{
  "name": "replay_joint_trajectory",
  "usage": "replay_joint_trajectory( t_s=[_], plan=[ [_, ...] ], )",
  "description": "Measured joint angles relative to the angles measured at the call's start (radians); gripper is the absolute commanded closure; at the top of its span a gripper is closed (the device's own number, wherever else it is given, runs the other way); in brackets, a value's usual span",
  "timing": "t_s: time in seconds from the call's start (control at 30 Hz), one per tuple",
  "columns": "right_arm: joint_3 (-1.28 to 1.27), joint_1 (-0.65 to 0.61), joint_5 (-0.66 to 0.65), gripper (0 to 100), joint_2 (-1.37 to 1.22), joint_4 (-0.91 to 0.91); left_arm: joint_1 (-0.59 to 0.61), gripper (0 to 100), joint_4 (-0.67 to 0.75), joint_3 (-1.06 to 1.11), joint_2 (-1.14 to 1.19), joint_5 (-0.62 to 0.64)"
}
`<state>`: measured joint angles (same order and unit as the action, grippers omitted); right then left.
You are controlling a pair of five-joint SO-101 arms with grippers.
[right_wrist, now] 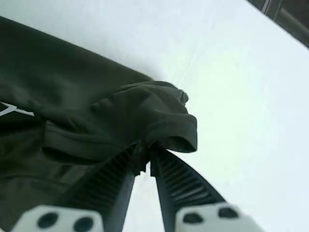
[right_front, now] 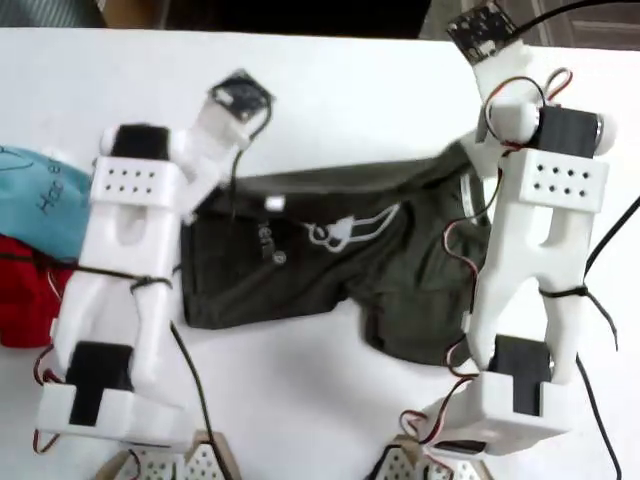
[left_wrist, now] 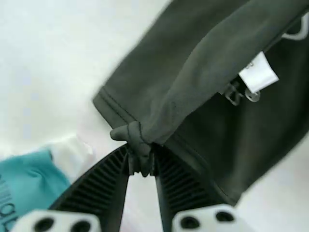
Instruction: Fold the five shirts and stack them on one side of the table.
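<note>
The dark green shirt [right_front: 300, 260] lies on the white tabletop [right_front: 350, 90] between the two arms. Its long axis runs side to side, from one arm across to the other. The left hand [left_wrist: 141, 164] is pressed together on a small gathered knot of cloth at the hemmed corner of that shirt, on the arm's own side. A white label [left_wrist: 258, 72] shows on the fabric farther along. The right hand [right_wrist: 143, 162] is likewise closed, pinching a bunched fold at the opposite end of the garment, with bare tabletop just beyond it. Each hand therefore holds one end of the same far edge, and the body of the shirt lies from that edge back toward the arm bases. Judgement: the next move turns on this layout. The held edge would have to travel across the long axis, toward the bases and over the loose cloth, with both hands moving level so the band between them does not skew. A teal shirt [right_front: 40, 195] and a red shirt [right_front: 25, 290] lie at the left edge of the tabletop, outside the left arm. That arm is the nearer one to this pile, which appears to be the stacking side.
</note>
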<state>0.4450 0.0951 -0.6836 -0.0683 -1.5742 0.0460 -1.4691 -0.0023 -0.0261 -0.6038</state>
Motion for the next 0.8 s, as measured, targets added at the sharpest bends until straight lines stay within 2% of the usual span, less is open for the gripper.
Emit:
replay_joint_trajectory(
  t_s=[0.13,0.3,0.63,0.8],
  plan=[
    [-0.052,0.003,0.005,97.8,0.000,-0.089,-0.002,97,-0.077,0.028,0.000,0.002],
    [-0.256,0.032,0.005,97.8,0.066,-0.081,-0.003,97,-0.104,0.163,0.000,-0.015],
    [-0.904,0.040,-0.025,97.8,0.480,0.163,-0.003,97,-0.074,0.379,0.000,-0.044],
    [-1.126,0.040,-0.025,97.8,0.603,0.259,-0.003,97,0.008,0.480,0.000,-0.046]
  ],
)
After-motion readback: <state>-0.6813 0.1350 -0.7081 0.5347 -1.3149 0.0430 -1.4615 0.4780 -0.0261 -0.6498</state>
